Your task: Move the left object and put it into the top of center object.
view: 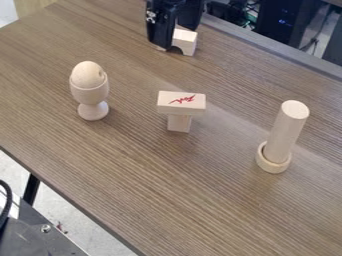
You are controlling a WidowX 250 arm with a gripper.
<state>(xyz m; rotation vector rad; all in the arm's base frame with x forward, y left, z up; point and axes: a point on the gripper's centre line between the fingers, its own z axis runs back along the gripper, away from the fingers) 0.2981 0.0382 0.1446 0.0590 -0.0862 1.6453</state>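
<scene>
A wooden egg (87,74) sits in an eggcup (90,93) at ten o'clock, the gripper (176,35) at twelve, its opening and hold unclear.

Brown wood-grain surface (133,165) carried pale wooden egg cup (91,94), pale upright wooden block (179,124), round pale wooden ring (272,166); pale arched wooden block (186,42) near far edge.

I have passing room between egg cup (89,94) and T-shaped stack (181,108), also between stack and upright cylinder (286,130). All three block low sweeps. Arched block (186,41) obstructs low passage beside my gripper (175,34).
</scene>
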